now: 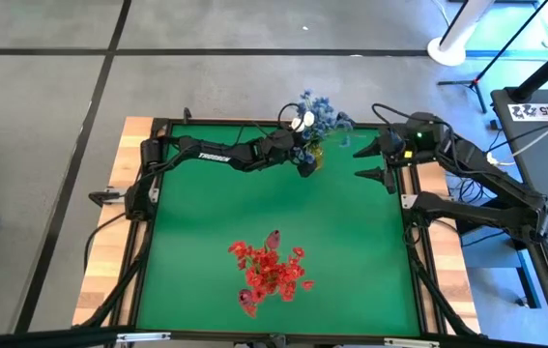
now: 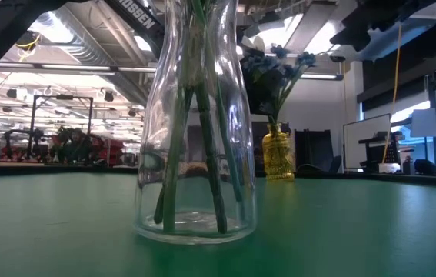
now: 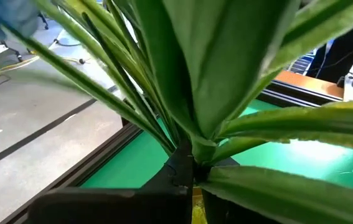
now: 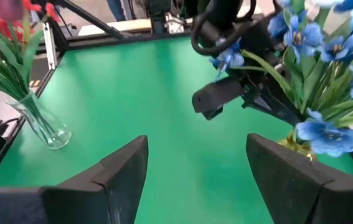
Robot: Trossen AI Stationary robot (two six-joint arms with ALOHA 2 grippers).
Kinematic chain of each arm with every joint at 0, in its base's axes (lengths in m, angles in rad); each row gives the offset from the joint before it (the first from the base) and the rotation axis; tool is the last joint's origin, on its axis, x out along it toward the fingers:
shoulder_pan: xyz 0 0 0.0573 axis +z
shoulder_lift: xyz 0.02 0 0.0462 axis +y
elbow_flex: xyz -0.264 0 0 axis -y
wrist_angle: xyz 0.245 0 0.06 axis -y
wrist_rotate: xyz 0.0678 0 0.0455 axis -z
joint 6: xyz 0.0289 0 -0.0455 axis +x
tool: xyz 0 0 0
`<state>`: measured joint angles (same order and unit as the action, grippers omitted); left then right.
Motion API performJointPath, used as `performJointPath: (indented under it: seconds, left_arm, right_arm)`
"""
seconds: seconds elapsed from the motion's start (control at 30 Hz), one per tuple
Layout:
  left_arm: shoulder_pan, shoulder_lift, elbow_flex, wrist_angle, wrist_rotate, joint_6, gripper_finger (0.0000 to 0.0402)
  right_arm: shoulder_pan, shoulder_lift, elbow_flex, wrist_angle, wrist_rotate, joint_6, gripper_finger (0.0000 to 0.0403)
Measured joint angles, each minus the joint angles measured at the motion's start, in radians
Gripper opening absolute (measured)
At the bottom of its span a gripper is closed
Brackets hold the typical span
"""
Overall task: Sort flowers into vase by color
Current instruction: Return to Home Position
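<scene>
As glass [image 2: 152, 154] holds reds [image 1: 269, 269], yellow vase [image 2: 277, 154], seemingly, blues [image 4: 325, 134]

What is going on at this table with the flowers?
A two-armed robot is sorting artificial flowers by colour. The left gripper is at the yellow vase, among blue flowers and a white flower. Red flowers stand in the clear vase. The right gripper waits at the right edge of the table, fingers open.

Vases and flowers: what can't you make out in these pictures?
- Low view: the transparent vase loses its neck and blooms to the top edge.
- High view: blue flowers mostly cover the yellow vase.
- Left wrist view: green leaves block nearly everything.
</scene>
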<state>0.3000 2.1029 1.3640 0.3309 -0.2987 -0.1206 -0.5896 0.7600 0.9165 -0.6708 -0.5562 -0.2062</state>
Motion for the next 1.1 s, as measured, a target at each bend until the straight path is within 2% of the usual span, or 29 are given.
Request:
performJointPath:
  seconds: [0.3, 0.57, 0.87, 1.0, 1.1]
  left_arm:
    - [-0.004, -0.029, -0.001, -0.045, 0.000, 0.028, 0.0011]
    - [-0.013, -0.109, -0.016, -0.294, 0.005, 0.067, 0.0084]
    - [-0.018, -0.117, -0.011, -0.314, 0.047, 0.055, 0.0166]
    - [-0.018, -0.140, -0.010, -0.393, -0.005, 0.055, 0.0198]
    - [-0.014, -0.172, -0.009, -0.546, -0.036, 0.047, 0.0212]
  right_arm:
    - [0.000, -0.068, 0.000, -0.029, 0.025, 0.019, 0.0271]
    - [0.000, -0.069, 0.000, -0.036, 0.026, 0.019, 0.0271]
    - [0.000, -0.069, 0.000, -0.030, 0.026, 0.018, 0.0271]
    - [0.000, -0.069, 0.000, -0.033, 0.026, 0.018, 0.0271]
    - [0.000, -0.071, 0.000, -0.042, 0.026, 0.018, 0.0271]
